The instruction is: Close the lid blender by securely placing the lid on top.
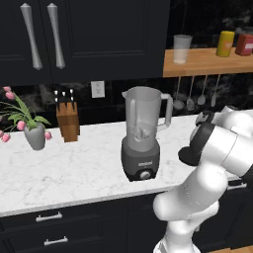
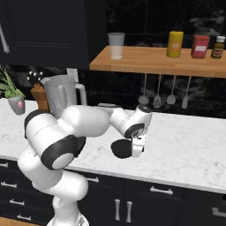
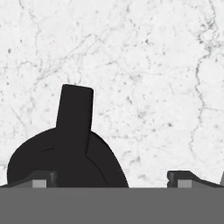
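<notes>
I am looking over a white marble counter (image 1: 74, 168) under dark cabinets (image 1: 89, 34), with a wooden shelf (image 2: 150, 62) at the upper right. Far left in the left base view sits a grey vase of pink flowers (image 1: 34, 134), then a wooden knife block (image 1: 67, 121). Next comes the blender (image 1: 142, 133), upright near the counter's front edge, its jar mouth uncovered. To its right my gripper (image 2: 134, 149) hangs low over the marble with the lid (image 2: 121, 148) on the counter below its fingertips; in the right base view the black disc lies flat just beside the white hand, well apart from the blender. In the hand view the lid (image 3: 65, 162) lies on the counter beneath the left fingertip (image 3: 41, 178), while the other tip stands well clear of it, so the pincer does not grip it. Above, the shelf carries a clear tumbler (image 2: 116, 45), a yellow jar (image 2: 175, 44) and a red one (image 2: 200, 46).
</notes>
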